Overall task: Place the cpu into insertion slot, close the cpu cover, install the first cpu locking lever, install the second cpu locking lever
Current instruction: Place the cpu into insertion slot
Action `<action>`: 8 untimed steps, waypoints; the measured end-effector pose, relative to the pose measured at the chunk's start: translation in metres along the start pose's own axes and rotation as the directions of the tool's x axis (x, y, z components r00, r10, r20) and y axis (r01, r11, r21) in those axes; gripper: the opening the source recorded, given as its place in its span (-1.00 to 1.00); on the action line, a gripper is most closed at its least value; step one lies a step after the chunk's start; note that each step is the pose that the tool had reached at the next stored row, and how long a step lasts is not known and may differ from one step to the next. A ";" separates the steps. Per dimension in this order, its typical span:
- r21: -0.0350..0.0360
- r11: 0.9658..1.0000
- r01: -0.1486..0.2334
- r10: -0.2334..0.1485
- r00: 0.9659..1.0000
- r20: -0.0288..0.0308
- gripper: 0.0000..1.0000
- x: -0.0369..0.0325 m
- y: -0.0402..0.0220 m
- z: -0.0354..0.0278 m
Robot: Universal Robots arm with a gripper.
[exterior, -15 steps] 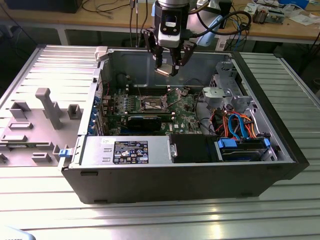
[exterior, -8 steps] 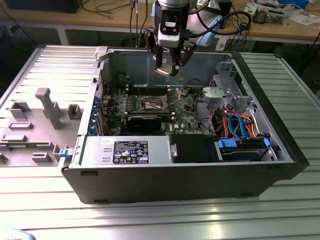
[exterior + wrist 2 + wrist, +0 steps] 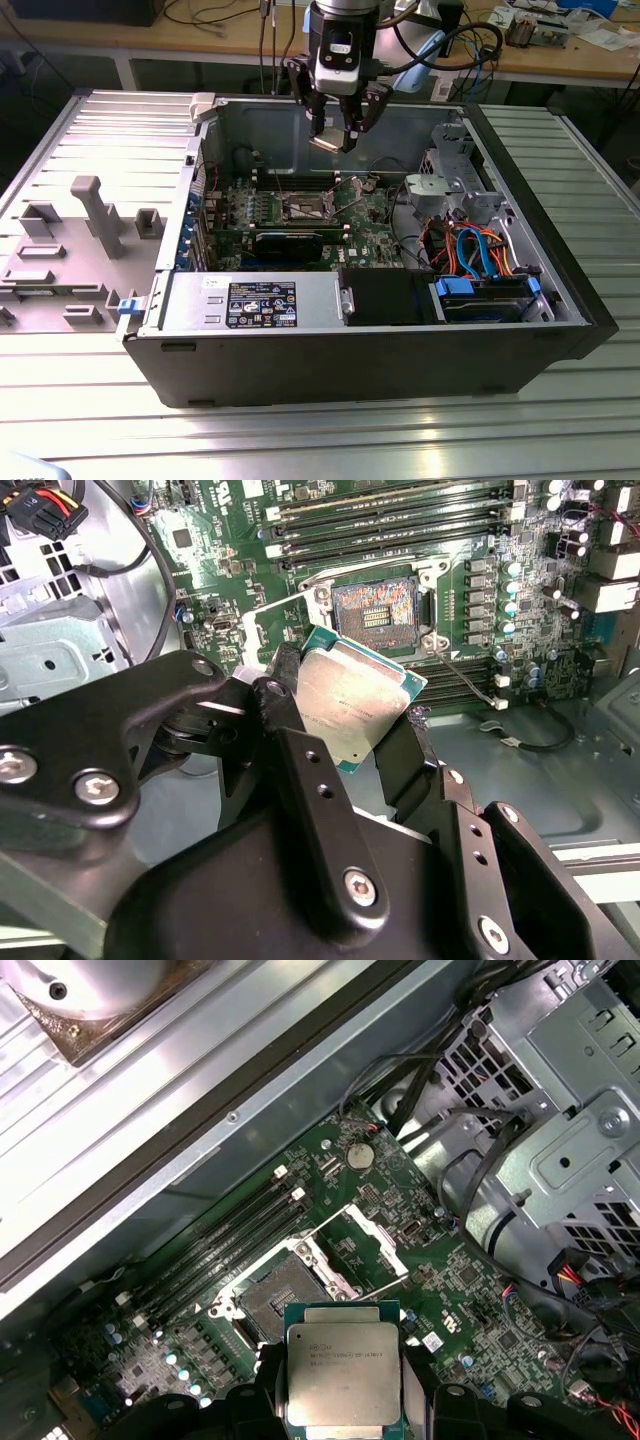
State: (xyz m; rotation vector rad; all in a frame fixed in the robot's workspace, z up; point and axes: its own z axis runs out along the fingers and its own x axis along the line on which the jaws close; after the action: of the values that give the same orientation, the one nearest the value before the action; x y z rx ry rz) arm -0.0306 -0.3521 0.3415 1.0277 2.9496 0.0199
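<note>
My gripper is shut on the cpu, a small flat square chip with a silvery top and green edge. It hangs high inside the open computer case, above the green board. In both wrist views the cpu sits between the black fingers. The insertion slot lies below, apart from the chip, with its dark pin field bare. The cpu cover, a thin metal frame, stands swung open beside the slot.
The case walls surround the board. A metal drive cage with orange and blue cables stands on the exterior view's right. A labelled grey box lies in front. Long black memory slots run beside the socket. A grey fixture sits outside the case.
</note>
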 end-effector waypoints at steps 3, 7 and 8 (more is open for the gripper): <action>0.000 1.000 -0.003 0.003 1.000 0.000 0.09 0.0000 0.0000 0.0000; 0.000 1.000 -0.007 0.007 1.000 0.000 0.09 0.0000 0.0000 0.0000; 0.000 1.000 -0.007 0.007 1.000 0.000 0.09 0.0000 0.0000 0.0000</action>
State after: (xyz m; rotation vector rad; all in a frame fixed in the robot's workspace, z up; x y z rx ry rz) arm -0.0306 -0.3521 0.3415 1.0385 2.9457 0.0197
